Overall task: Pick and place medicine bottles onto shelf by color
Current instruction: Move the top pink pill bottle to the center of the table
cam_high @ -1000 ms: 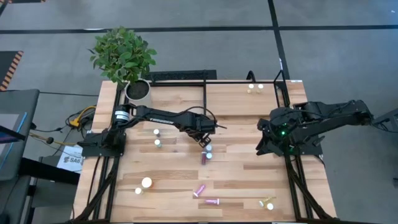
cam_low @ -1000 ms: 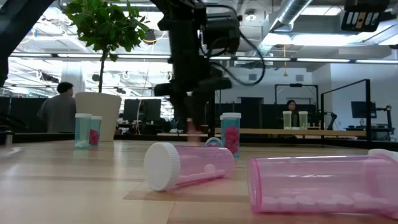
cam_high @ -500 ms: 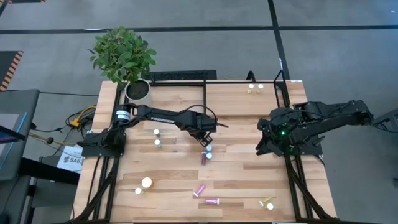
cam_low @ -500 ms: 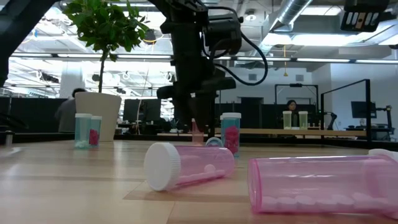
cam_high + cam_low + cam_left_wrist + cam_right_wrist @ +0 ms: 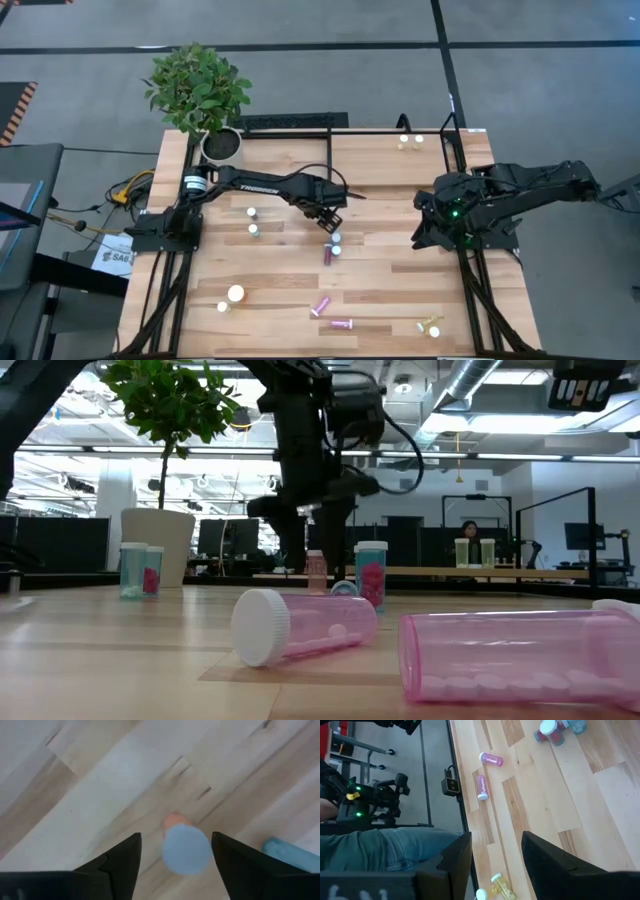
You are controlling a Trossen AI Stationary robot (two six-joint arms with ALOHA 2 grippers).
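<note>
**Small upright bottle freed between parted fingers**

The left gripper (image 5: 330,218) hangs over the table's middle with its fingers (image 5: 117,865) spread apart, and a small pink bottle (image 5: 184,845) stands upright between them, touching neither. In the low view the same bottle (image 5: 316,571) sits on the wood below the gripper, cap up. It is on the plank top, not on the shelf (image 5: 395,170), which lies toward two o'clock from it and carries two pale bottles (image 5: 411,141) near its far edge.

These bottles look light, stiff plastic with smooth round walls, so they should slip or roll easily; several already lie on their sides near six o'clock (image 5: 331,314). An upright one is narrow in the base and would probably tip at a sideways nudge. The surest hold seems to be across the body just under the white cap, fingers square to the wall, where the cap's lip can stop it sliding down. A toppled one likely wants a grip across its middle.

The right gripper (image 5: 495,855) waits at the three o'clock edge, fingers parted and empty. Colours of the far bottles are hard to judge from above.
</note>
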